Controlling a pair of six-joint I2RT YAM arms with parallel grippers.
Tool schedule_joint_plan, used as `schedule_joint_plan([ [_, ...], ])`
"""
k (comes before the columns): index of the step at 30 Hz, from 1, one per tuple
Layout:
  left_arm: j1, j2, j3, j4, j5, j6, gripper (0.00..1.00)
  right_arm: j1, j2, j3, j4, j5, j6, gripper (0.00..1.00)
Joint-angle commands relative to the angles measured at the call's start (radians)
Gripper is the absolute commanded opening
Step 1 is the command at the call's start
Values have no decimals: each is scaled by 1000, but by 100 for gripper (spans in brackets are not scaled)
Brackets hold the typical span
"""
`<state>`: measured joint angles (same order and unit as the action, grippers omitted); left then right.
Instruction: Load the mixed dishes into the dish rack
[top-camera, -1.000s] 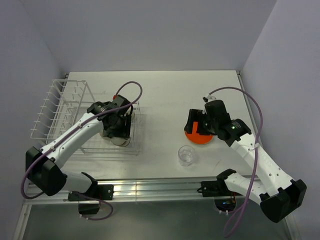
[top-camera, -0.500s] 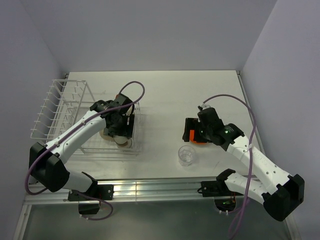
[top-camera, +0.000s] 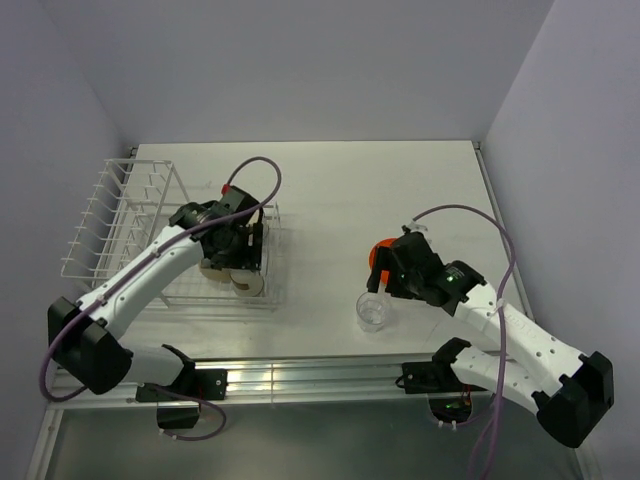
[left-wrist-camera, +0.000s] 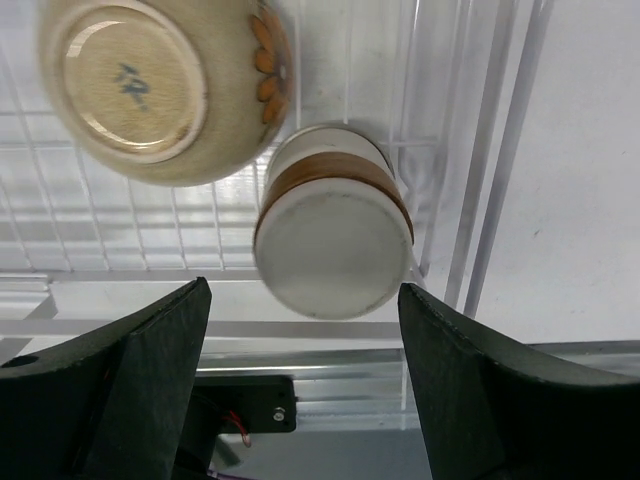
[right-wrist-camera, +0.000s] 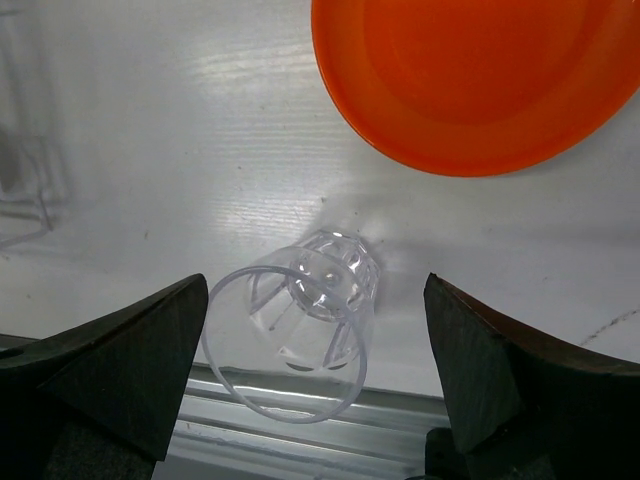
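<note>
My left gripper (left-wrist-camera: 305, 385) is open and empty above the near right corner of the dish rack's (top-camera: 272, 292) basket. Below it an upside-down tan-banded cup (left-wrist-camera: 333, 235) and an upside-down cream bowl with brown marks (left-wrist-camera: 165, 85) rest on the wire floor. In the top view the left gripper (top-camera: 238, 260) hides most of them. My right gripper (right-wrist-camera: 315, 375) is open and empty, its jaws just behind and above the clear glass (right-wrist-camera: 300, 335), which stands upright on the table. The orange plate (right-wrist-camera: 470, 75) lies just beyond the glass. In the top view the right gripper (top-camera: 384, 288) is above the glass (top-camera: 372, 312).
The tall row of plate slots (top-camera: 120, 215) stands at the rack's left end. The table's metal front rail (top-camera: 320, 375) runs close in front of the glass. The orange plate (top-camera: 377, 258) shows partly under the right arm. Side walls close in the table.
My right gripper has moved from over the orange plate toward the near edge and now nears the glass. My left gripper has shifted slightly over the basket.
</note>
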<state>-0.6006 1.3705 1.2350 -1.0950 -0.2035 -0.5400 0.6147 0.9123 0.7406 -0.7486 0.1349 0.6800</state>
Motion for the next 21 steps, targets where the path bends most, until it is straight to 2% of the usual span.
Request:
schedule_joint_plan([
  [1,4,-119,58,3,-89,-63,81,52,-1,-40,0,83,108,96],
  [5,2,-204,101,10,-79,-74,79,123,-3,-55,-29,152,188,94],
  [8,-1,-258,130,27,-18,-69,77,152,0,-63,-24,155,211,88],
  [11,-1,-301,138,67,59,-66,76,164,20,-72,-3,160,216,71],
  [12,-1,-321,132,92,76,-67,76,166,25,-75,2,158,214,58],
  [13,-1,-333,127,104,111,-71,76,169,39,-76,6,158,216,53],
  [18,-1,-393,100,156,182,-83,75,189,68,-89,29,161,220,43],
  [20,-2,-406,96,173,194,-86,75,192,72,-83,34,164,216,34],
  [21,-1,-415,95,179,214,-87,75,192,77,-80,32,166,211,23],
])
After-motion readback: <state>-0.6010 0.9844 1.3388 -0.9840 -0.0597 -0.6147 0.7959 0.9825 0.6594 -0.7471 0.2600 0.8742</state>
